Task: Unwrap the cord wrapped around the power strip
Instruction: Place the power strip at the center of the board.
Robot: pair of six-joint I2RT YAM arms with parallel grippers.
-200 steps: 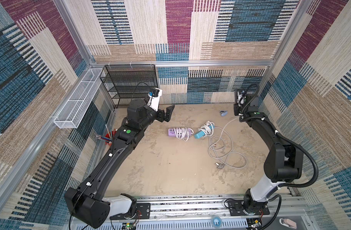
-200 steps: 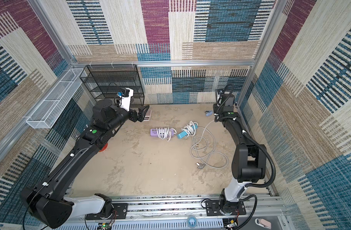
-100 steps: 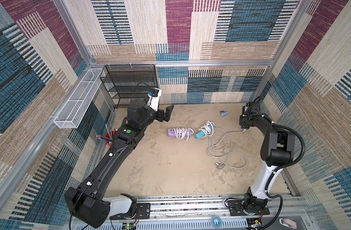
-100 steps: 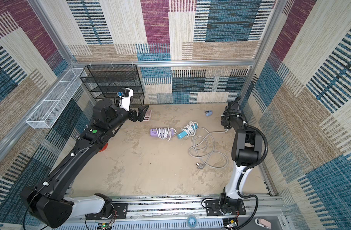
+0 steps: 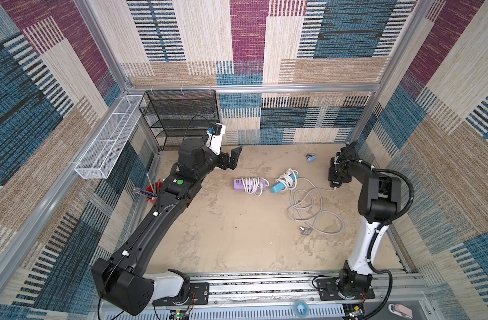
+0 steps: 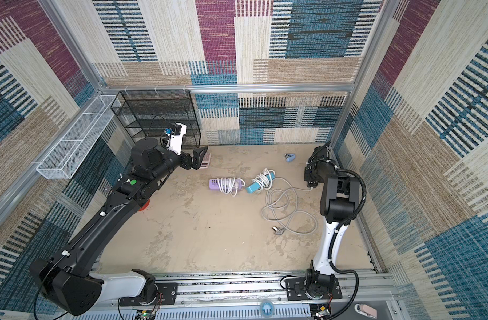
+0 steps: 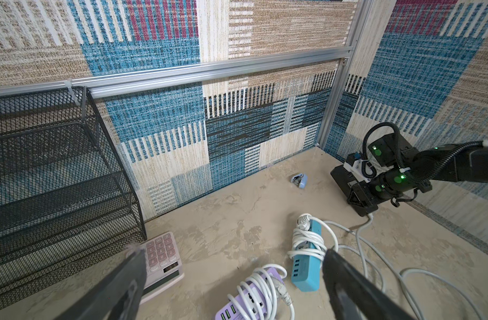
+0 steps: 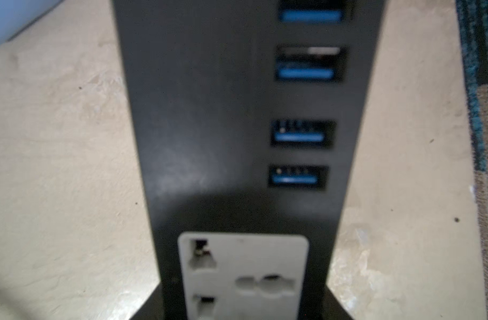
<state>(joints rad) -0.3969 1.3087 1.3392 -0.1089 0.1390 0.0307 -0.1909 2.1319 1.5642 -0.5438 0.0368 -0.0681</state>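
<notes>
Gripping the black power strip (image 8: pixel 209 110) at the tabletop's (image 5: pixel 237 235) right edge, your right fingers (image 7: pixel 357 197) sit nearest its loose cord (image 7: pixel 360 232). Your left fingers (image 7: pixel 348 291) gape empty, well apart.

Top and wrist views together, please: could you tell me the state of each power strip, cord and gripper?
left gripper: open, empty, above the table.
right gripper: shut on the black power strip.
black power strip: gripped, no cord wound on its visible face.
loose cord: unwound, looped on the table, plug unplugged.
blue power strip: on the table, cord wound round it.
purple power strip: on the table, cord wound round it.
</notes>
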